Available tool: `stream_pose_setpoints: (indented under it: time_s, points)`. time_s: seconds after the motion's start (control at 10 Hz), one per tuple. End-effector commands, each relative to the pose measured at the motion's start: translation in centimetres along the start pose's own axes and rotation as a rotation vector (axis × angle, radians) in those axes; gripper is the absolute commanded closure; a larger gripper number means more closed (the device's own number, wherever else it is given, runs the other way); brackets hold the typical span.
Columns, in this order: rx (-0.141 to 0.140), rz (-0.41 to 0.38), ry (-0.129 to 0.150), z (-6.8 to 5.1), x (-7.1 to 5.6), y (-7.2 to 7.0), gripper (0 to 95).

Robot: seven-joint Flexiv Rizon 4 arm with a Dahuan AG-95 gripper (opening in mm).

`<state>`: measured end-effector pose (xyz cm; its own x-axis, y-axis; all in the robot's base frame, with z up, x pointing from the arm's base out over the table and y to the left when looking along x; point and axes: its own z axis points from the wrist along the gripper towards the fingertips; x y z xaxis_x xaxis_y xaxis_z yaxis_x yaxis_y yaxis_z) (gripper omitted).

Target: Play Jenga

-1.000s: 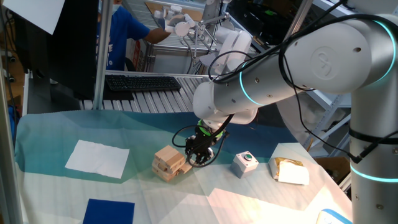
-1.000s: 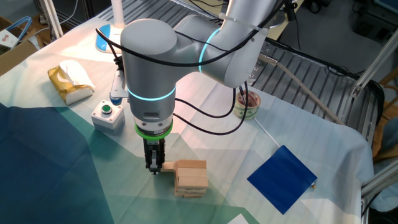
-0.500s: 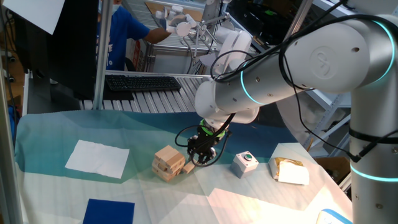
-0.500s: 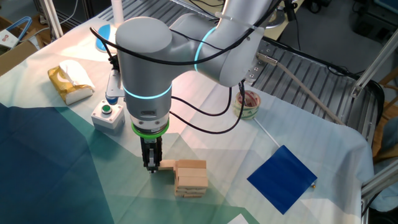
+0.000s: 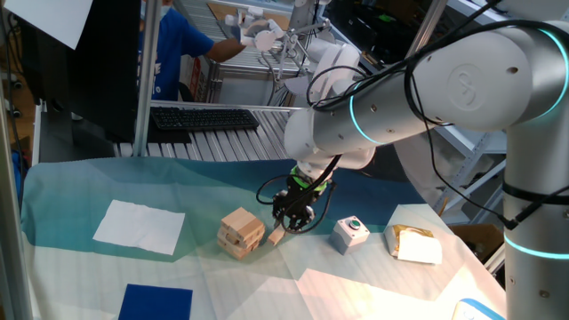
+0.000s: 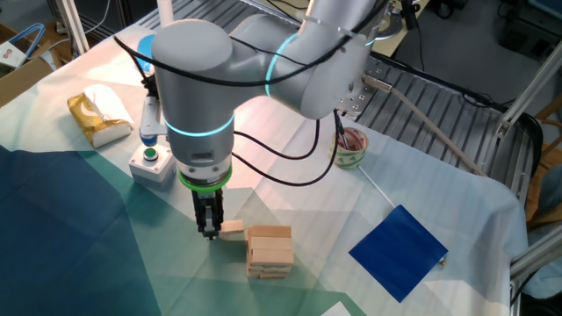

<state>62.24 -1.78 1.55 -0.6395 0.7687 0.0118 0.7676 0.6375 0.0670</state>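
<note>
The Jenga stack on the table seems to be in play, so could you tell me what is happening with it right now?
The robot arm is playing Jenga. Its gripper points straight down, and the fingers are closed on one loose wooden block next to the Jenga stack. The block looks almost clear of the stack, low over the tablecloth. The stack stands upright. A white box with a green button sits nearby, untouched.

no legible text, label, brand, number or sign on any item in either view. the round emblem embossed on the arm (image 5: 462, 89) housing is too blurred to read.
</note>
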Motion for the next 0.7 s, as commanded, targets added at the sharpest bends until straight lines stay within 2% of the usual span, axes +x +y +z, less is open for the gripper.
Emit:
stream_pose_setpoints:
  time_s: [0.1, 0.2, 0.3, 0.7]
  points:
    - [0.067, -0.201, -0.033, -0.4, -0.3, -0.5, 95.0]
    - [0.082, -0.275, -0.031, -0.6, -0.4, -0.8, 95.0]
    - [0.092, -0.366, -0.018, -0.8, -1.0, -1.4, 95.0]
    - [0.092, -0.541, -0.005, -0.9, -3.2, -2.5, 95.0]
